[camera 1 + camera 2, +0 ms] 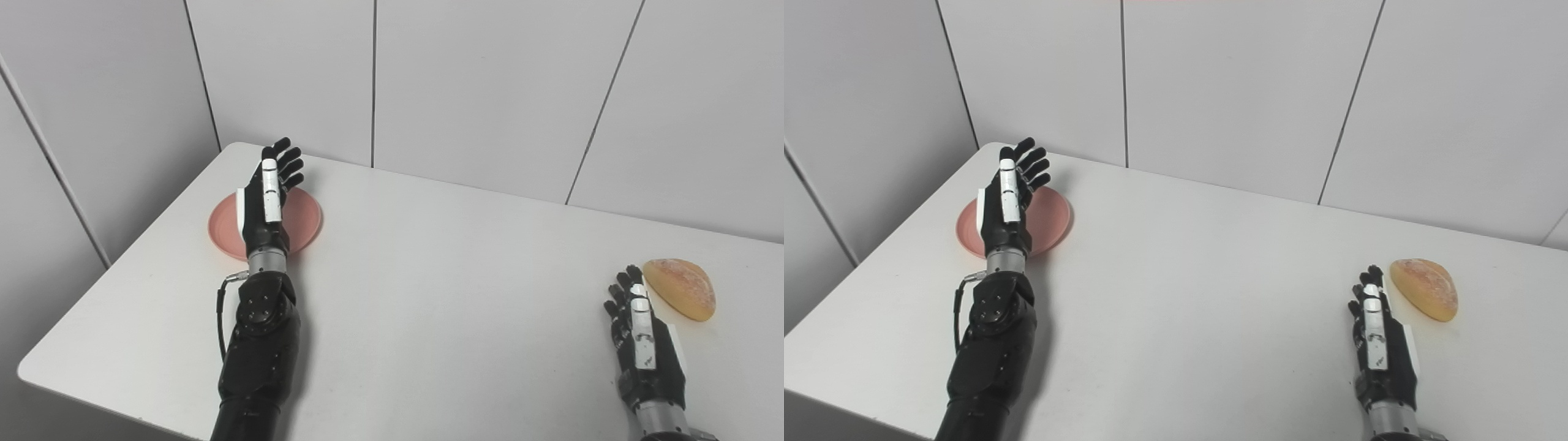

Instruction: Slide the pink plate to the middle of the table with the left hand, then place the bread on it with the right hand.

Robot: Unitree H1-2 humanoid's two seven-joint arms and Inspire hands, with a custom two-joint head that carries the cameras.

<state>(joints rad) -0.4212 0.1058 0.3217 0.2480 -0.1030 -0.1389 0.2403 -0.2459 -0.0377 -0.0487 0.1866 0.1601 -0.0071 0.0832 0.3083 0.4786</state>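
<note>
Left hand (264,205) reaching over pink plate (306,217) at desk's (429,294) far left corner, fingers (288,160) spread, gripping nothing; contact with plate unclear. Right hand (1377,343) waiting near right edge, fingers extended and loosely apart, empty, just beside bread (1426,288). Left eye view showing desk's rounded near-left corner; right eye view cropping it.

Left robot hand (267,202) spread over pink plate (306,217), bread (681,288) beside right robot hand (640,343)

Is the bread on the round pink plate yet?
No: the golden-brown bread roll lies on the white table beside the right hand, far from the round pink plate.
</note>
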